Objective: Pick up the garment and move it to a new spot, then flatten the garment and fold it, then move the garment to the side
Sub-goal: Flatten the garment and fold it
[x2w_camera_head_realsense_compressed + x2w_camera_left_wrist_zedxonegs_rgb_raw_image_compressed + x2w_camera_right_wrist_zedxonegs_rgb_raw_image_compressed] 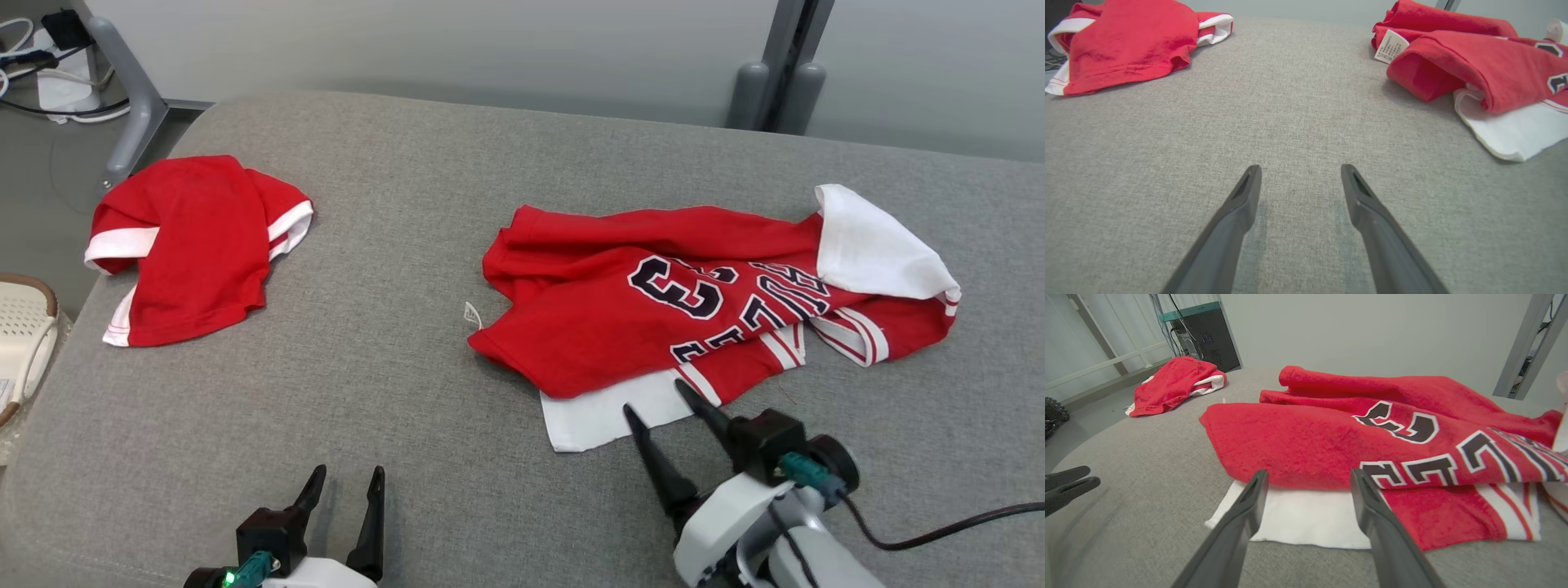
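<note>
Garment (620,327) — white hem (588,420) at the open right jaws' tips.

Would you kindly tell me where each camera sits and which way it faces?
Head view: head-mounted, looking down at grey fabric surface; open left gripper and right gripper below.
Left wrist view: looks along its fingers over bare fabric.
Right wrist view: fingers face crumpled red lettered jersey.
Both wrist views share the smaller white-trimmed red garment.

The right gripper (1308,473), jaws apart and holding nothing, has its tips at the near white-and-red edge of a crumpled jersey (1310,441) on a grey cushion (1147,490), with a second garment (1171,384) well apart at the far left.
</note>
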